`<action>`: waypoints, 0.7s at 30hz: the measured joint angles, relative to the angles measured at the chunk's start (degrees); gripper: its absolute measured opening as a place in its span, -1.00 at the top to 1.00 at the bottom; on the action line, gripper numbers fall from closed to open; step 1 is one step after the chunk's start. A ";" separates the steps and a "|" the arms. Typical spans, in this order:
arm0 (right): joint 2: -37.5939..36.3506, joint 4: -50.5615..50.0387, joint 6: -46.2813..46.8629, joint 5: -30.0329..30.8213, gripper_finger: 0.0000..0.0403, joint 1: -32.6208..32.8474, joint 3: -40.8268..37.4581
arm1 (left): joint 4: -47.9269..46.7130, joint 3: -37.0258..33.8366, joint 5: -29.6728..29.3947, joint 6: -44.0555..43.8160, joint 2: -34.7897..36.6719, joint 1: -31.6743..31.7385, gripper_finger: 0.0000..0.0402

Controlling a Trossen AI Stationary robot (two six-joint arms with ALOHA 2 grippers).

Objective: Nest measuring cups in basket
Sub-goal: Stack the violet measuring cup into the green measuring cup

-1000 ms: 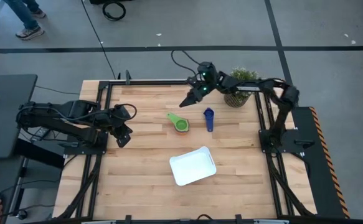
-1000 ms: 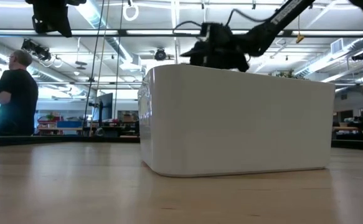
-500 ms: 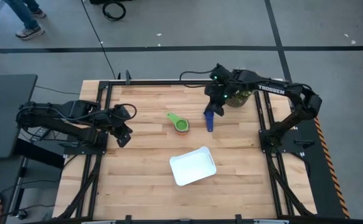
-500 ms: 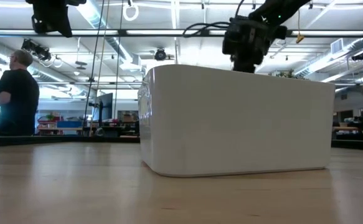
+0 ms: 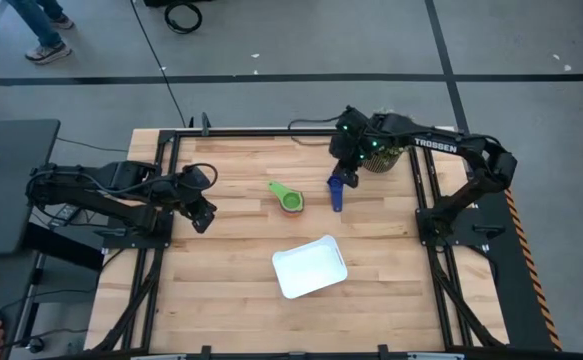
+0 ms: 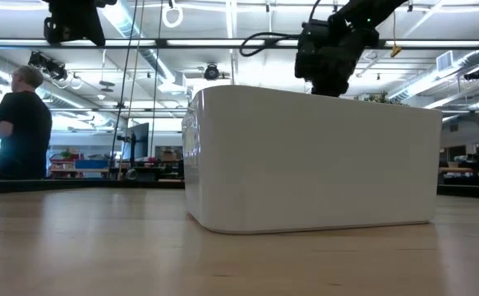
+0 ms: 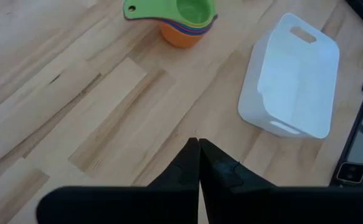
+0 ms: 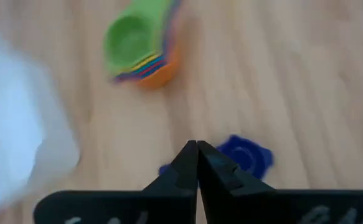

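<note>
From above, the white basket (image 5: 310, 267) lies on the wooden counter (image 5: 231, 290). Taking the basket as landmark, a nested stack of measuring cups (image 5: 289, 198), green one on top, sits beyond it toward the far edge, well apart from it. Just to the right of that stack lies a single dark navy measuring cup (image 5: 335, 192), also outside the basket. The right hand (image 5: 343, 172) hangs over the far end of the navy cup, its fingers pressed together; whether it touches the cup cannot be told. A woven plant pot (image 5: 383, 152) stands farther off, behind the right hand. The left hand (image 5: 201, 212) waits well to the left of the basket, fingers pressed together, holding nothing.

From counter height, the basket (image 6: 313, 160) fills the middle and hides the cups. The right hand's dark bulk (image 6: 329, 62) shows above the basket's rim, the left arm's (image 6: 73, 20) far to its upper left. A person (image 6: 17, 123) in a dark top stands in the room to the left of the basket.

The left wrist camera shows its own fingers (image 7: 187, 167) closed tip to tip, the stack (image 7: 184, 22) and the basket (image 7: 293, 78) side by side ahead.

The right wrist camera shows its fingers (image 8: 187, 163) shut together, tips right by the navy cup (image 8: 243, 155), with the stack (image 8: 141, 53) beyond and the basket (image 8: 19, 137) off to one side
</note>
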State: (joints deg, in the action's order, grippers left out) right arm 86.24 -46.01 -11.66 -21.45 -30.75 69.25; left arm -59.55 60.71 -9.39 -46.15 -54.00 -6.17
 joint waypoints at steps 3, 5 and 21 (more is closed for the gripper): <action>0.00 -3.81 -11.96 -2.28 0.95 1.18 0.00 | -0.04 0.00 0.00 0.00 0.00 0.00 0.96; 0.00 -6.01 -18.91 -0.59 0.96 2.56 0.00 | -0.07 0.00 -0.19 0.16 0.00 0.00 0.96; 11.24 -7.17 -16.98 15.68 0.52 8.49 -1.27 | 0.22 0.00 -2.21 -2.73 0.00 -0.02 0.96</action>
State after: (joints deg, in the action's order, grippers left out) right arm 97.48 -53.18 -28.64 -5.77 -22.27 67.99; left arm -59.33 60.71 -11.60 -48.88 -54.00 -6.19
